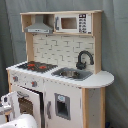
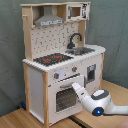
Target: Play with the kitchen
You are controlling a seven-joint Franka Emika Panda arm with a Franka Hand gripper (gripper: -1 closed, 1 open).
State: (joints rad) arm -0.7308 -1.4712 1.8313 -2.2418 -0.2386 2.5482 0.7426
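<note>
The tall white and light-wood toy kitchen (image 2: 62,60) is standing on the wooden floor (image 2: 15,120). The white arm's claw (image 2: 75,87) is reaching the windowed oven door (image 2: 64,95); its grip cannot be told. Pushing steadily along the door's hinge arc should be avoiding tipping.

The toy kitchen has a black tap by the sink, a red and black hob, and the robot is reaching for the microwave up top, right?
Not quite. In the second exterior view the gripper is down low at the oven door, not at the microwave. The kitchen does have a black tap by the sink and a red and black hob.
</note>
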